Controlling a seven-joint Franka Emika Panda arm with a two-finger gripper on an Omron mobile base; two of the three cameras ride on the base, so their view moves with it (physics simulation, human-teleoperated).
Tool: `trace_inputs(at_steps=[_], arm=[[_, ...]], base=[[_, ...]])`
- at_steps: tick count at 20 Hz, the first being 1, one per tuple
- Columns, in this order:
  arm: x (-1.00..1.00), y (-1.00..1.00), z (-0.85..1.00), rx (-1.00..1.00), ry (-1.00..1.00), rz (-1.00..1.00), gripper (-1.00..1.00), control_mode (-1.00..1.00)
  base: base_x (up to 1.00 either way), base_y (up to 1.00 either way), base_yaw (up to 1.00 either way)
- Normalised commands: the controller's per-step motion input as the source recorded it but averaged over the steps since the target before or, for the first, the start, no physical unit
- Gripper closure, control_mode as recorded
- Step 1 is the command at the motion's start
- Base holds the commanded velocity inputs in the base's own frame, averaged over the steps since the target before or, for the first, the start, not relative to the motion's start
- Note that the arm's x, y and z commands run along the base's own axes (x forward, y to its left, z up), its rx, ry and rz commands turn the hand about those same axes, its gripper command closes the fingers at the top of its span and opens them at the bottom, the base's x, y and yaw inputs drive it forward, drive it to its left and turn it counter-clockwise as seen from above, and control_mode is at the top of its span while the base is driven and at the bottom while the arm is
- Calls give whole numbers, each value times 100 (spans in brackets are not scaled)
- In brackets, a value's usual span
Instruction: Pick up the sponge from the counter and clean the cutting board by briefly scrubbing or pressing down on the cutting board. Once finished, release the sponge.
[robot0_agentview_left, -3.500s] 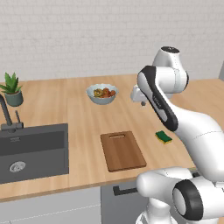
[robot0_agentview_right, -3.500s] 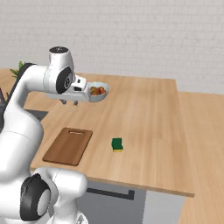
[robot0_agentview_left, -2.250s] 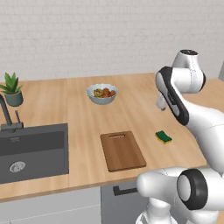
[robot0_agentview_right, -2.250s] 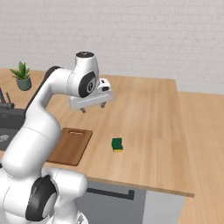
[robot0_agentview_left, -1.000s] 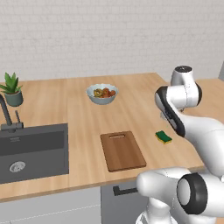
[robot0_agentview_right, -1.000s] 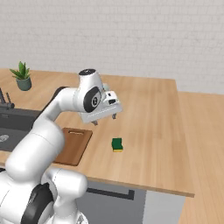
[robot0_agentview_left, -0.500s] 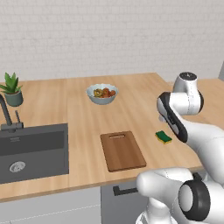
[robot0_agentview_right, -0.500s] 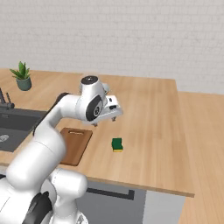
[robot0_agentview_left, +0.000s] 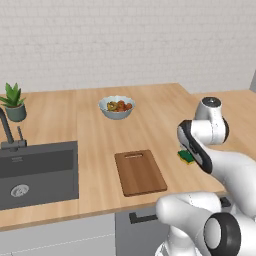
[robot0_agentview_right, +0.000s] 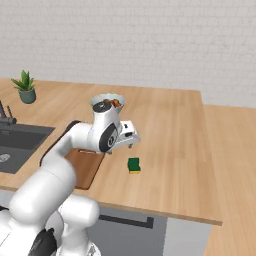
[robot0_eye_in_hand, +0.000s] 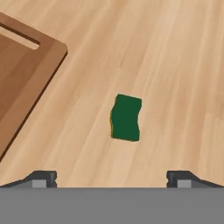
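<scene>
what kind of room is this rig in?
A rendered kitchen, by the look of it: a wood counter with an inset sink and tap, a cutting board, and a bowl of what looks like fruit by a white brick wall.

White-painted brick wall (robot0_agentview_left: 125, 40) behind, evenly lit, without hard shadows. Dark inset sink (robot0_agentview_left: 37, 172) with a dark tap (robot0_agentview_left: 7, 131) at the left end, a small potted plant (robot0_agentview_left: 14, 101) by the back edge beside it. Grey cabinet fronts (robot0_agentview_left: 65, 235) below, with a dark handle (robot0_agentview_right: 132, 220).
</scene>
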Motion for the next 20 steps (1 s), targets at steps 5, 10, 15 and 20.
trace_inputs(at_steps=[5,10,15,20], arm=[[8,-15,-17,0,0,0,-100,-100],[40,-36,-8,0,0,0,-100,-100],[31,0,0,4,0,-4,-100,-100],[-7,0,-9,2,2,-2,-100,-100]], base=[[0,0,0],[0,0,0],[0,0,0],[0,0,0]])
